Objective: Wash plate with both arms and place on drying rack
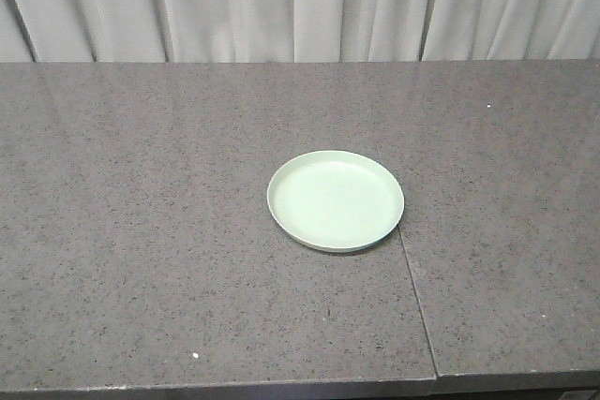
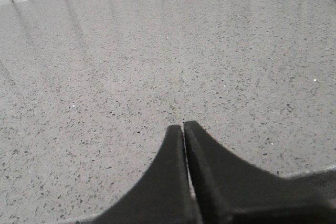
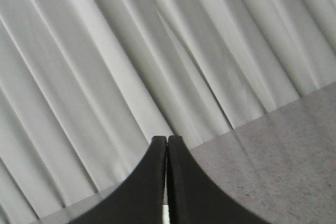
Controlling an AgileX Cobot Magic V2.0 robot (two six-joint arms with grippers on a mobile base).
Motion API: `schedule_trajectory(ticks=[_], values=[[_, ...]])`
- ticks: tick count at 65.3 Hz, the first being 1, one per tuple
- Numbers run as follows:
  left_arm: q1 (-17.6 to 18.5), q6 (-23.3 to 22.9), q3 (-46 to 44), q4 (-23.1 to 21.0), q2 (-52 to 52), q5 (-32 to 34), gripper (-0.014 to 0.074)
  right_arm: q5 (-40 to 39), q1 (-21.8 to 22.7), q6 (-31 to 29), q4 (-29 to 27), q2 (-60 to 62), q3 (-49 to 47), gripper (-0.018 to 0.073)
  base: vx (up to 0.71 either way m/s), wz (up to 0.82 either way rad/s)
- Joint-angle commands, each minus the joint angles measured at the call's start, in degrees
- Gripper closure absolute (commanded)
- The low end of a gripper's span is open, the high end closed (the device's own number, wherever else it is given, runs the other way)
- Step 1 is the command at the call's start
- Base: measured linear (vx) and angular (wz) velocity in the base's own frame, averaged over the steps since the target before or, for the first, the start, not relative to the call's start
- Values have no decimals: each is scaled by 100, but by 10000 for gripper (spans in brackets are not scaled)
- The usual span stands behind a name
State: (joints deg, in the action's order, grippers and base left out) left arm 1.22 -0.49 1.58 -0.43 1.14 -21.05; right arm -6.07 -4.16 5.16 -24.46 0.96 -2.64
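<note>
Two end effectors [image 2: 183,126] [image 3: 167,138], tips together.

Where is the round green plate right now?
In the front view, the round pale mint-green plate lies flat on the speckled grey countertop, slightly right of centre, beside the thin seam.

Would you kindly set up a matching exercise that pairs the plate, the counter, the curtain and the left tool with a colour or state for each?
Things:
1. plate
2. counter
3. curtain
4. left tool

Descriptions:
A. black, shut
B. white, pleated
C. pale green, nothing on it
D. speckled grey

Pairs: 1-C, 2-D, 3-B, 4-A.
</note>
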Motion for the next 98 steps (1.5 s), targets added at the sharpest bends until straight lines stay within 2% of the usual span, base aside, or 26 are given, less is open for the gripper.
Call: schedule_trajectory(ticks=[1, 6, 11, 20, 25, 31, 40, 44, 50, 59, 70, 87, 94, 98], values=[[42, -21, -187, -53, 34, 402, 603, 448, 31, -167, 325, -205, -911, 564, 0, 0], [42, -21, -187, -53, 34, 402, 603, 1247, 25, -425, 612, -573, -1692, 564, 0, 1], [42, -21, -187, -53, 34, 402, 603, 1783, 25, -766, 643, -1068, -2369, 562, 0, 0], [42, -21, -187, -53, 34, 402, 603, 2379, 25, -1658, 608, -2024, -3338, 545, 0, 0], [42, -21, -187, -53, 34, 402, 603, 2603, 25, -2121, 461, -2516, -3764, 502, 0, 0], [42, -21, -187, -53, 34, 402, 603, 2583, 25, -2572, 179, -2939, -4063, 398, 0, 0], [42, -21, -187, -53, 34, 402, 603, 2042, 25, -3031, -151, -3337, -4127, 171, 0, 0], [42, -21, -187, -53, 34, 402, 603, 1835, 31, -3071, -182, -3473, -4127, 83, 0, 0], [42, -21, -187, -53, 34, 402, 603, 1778, 31, -3138, -168, -3663, -4127, -2, 0, 0], [42, -21, -187, -53, 34, 402, 603, 2246, 31, -3143, -198, -4112, -4378, -11, 0, 0], [42, -21, -187, -53, 34, 402, 603, 3478, 24, -3404, -225, -5147, -5435, -12, 0, 0], [42, -21, -187, -53, 34, 402, 603, 5082, -89, -4042, -1071, -7155, -7152, -12, 0, 0], [42, -21, -187, -53, 34, 402, 603, 5293, -458, -3984, -844, -7897, -7621, -12, 0, 0], [42, -21, -187, -53, 34, 402, 603, 5301, -682, -3842, -478, -8314, -7861, -12, 0, 0]])
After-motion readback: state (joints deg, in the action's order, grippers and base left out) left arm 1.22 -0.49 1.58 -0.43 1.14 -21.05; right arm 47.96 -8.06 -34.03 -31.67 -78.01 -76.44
